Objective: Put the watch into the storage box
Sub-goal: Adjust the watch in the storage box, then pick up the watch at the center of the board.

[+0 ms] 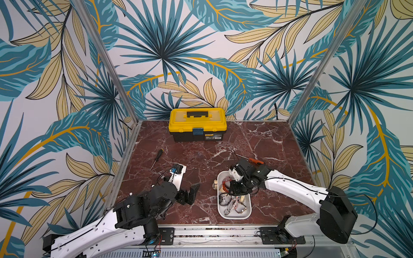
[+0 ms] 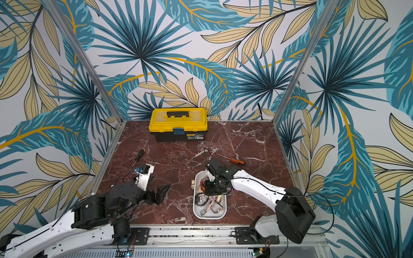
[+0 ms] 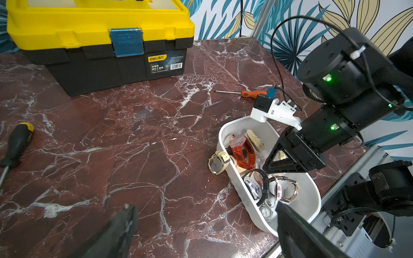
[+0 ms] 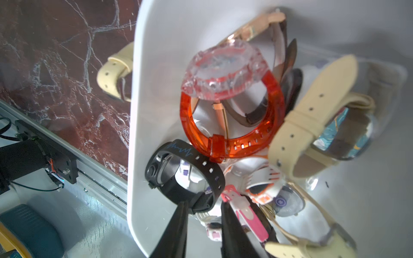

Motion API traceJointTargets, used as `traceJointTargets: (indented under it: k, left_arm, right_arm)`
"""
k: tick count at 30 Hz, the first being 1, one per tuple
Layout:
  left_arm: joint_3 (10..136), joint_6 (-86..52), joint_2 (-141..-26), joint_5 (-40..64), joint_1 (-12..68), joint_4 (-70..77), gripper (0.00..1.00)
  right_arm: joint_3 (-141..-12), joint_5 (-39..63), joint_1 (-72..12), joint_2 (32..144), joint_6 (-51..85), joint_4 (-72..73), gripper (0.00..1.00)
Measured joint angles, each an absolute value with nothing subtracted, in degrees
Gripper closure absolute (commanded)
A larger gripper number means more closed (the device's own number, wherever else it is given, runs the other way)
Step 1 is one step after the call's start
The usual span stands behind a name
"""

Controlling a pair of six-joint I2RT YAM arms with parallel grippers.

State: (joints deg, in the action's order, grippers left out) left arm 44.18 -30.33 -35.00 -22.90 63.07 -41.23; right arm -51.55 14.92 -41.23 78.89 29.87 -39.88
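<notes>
The white storage box (image 1: 234, 217) (image 2: 210, 217) sits at the front right of the marble table and holds several watches. My right gripper (image 4: 204, 207) hangs inside it, pointing down. Its jaws stand a little apart and empty above a black watch (image 4: 178, 174), which rests on the box floor. A clear orange watch (image 4: 232, 111) lies just beyond the black one. A cream-strapped watch (image 1: 215, 184) (image 3: 218, 160) lies on the table against the box's outer left wall. My left gripper (image 1: 191, 193) (image 3: 205, 207) is wide open and empty, left of the box.
A yellow-lidded black toolbox (image 1: 197, 124) stands at the back middle. A black-handled screwdriver (image 1: 157, 157) lies at the left and an orange-handled screwdriver (image 1: 254, 160) behind the right arm. The metal rail (image 1: 214, 232) borders the front edge.
</notes>
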Motion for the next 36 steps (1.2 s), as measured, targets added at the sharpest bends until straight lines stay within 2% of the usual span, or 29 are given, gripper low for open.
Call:
traceJointTargets:
  k: [3,7,18,24,26,30,36]
  left_arm:
    - [43.86,-30.35,-35.00,-22.85,63.07,-41.17,0.00]
    - [43.13,-30.39,-35.11,-22.41,63.07,-40.27,0.00]
    - [42.78,-31.77,-46.33,-21.52,62.72,-39.59,0.00]
    - [42.76,-31.79,-53.71,-16.38,58.83,-35.90,0.00]
    - [42.63,-31.88,-56.34,-14.28,56.84,-33.74,0.01]
    - [42.24,-32.34,-61.34,-8.69,53.08,-28.27,0.09]
    - [39.64,-35.24,-68.20,2.13,47.66,-16.12,0.31]
  right_arm:
    - [-51.77,14.33,-41.23,78.02,29.74,-40.80,0.67]
    - [-52.31,12.75,-41.23,76.03,29.32,-42.06,0.47]
    - [-53.17,6.02,-40.60,73.19,30.28,-42.33,0.45]
    - [-53.17,1.89,-40.05,70.78,31.59,-42.83,0.15]
    - [-53.15,0.38,-40.05,68.27,31.86,-43.38,0.09]
    - [-52.86,-2.35,-40.05,62.78,32.18,-44.31,0.07]
    - [-50.26,-4.56,-40.01,58.22,32.40,-46.59,0.07]
